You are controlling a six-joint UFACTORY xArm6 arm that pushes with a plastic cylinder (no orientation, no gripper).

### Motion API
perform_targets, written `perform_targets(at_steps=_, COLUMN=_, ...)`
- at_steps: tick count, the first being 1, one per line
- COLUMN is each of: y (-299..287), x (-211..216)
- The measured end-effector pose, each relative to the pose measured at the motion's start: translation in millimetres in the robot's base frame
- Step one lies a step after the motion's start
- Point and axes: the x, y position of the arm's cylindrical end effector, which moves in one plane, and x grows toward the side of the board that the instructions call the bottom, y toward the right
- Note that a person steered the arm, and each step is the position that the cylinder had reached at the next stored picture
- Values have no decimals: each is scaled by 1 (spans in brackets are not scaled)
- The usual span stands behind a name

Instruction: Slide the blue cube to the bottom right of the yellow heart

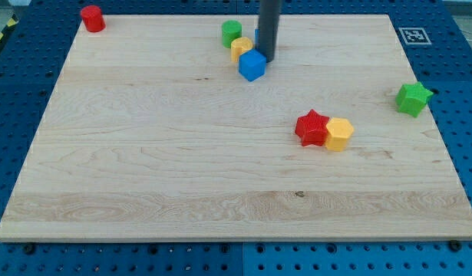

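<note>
The blue cube [252, 66] sits near the view's top centre of the wooden board [143, 153]. The yellow heart [241, 48] lies just up and left of it, touching or nearly touching. My tip [267, 59] is the lower end of the dark rod, right against the cube's upper right side. A sliver of another blue block [257, 36] shows behind the rod, mostly hidden. A green block [232, 32] stands just above the yellow heart.
A red star [312, 127] and a yellow block [338, 134] touch each other at the right of centre. A green star [413, 99] sits at the board's right edge. A red cylinder [92, 18] stands at the top left corner.
</note>
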Motion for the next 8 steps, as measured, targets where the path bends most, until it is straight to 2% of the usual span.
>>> perform_targets(at_steps=2, y=-60, x=14)
perform_targets(at_steps=4, y=-77, x=26)
perform_targets(at_steps=7, y=-20, x=14)
perform_targets(at_steps=8, y=-8, x=39)
